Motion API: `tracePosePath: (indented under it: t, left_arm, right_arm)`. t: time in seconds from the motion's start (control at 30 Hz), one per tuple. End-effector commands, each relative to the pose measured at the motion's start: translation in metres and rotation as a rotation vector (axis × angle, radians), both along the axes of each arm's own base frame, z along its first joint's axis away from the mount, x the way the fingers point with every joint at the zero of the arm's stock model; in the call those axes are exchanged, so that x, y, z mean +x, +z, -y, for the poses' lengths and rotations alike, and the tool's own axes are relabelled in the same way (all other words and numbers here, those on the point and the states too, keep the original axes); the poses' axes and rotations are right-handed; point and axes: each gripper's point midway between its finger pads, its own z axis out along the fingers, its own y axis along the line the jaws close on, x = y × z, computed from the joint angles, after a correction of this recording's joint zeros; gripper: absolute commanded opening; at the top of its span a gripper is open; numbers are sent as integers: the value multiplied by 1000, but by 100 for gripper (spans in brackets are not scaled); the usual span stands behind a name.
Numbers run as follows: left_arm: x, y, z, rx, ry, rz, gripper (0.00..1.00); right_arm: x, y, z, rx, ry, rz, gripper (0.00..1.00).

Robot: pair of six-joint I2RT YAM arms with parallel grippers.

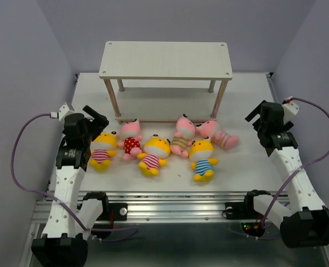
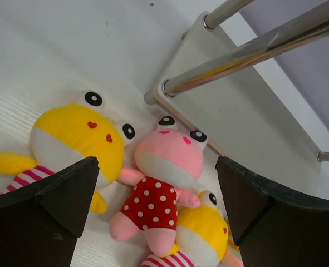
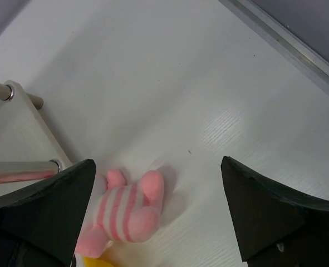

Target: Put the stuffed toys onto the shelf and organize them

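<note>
Both claws gape wide and empty: your left gripper (image 1: 96, 119) sits at 9 o'clock of the stuffed toys (image 1: 155, 151), your right gripper (image 1: 257, 115) at 3 o'clock. All six lie on the table (image 1: 248, 167), 6 o'clock of the shelf (image 1: 165, 60), none shelved; flanking likely splits the row between arms

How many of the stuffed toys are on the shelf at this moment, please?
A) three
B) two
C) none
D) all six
C: all six stuffed toys lie on the table in front of the shelf, and none rests on either of its boards.
</note>
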Motion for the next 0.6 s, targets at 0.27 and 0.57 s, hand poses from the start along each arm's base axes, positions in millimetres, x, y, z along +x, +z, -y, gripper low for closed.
tracePosePath:
  t: [0.27, 0.57]
  left_arm:
    - [-18, -30, 83, -114, -376, -93, 99]
    - [-74, -80, 125, -176, -461, -319, 99]
  right_arm:
    - [21, 2, -20, -5, 172, -51, 100]
    - [23, -8, -25, 7, 202, -80, 100]
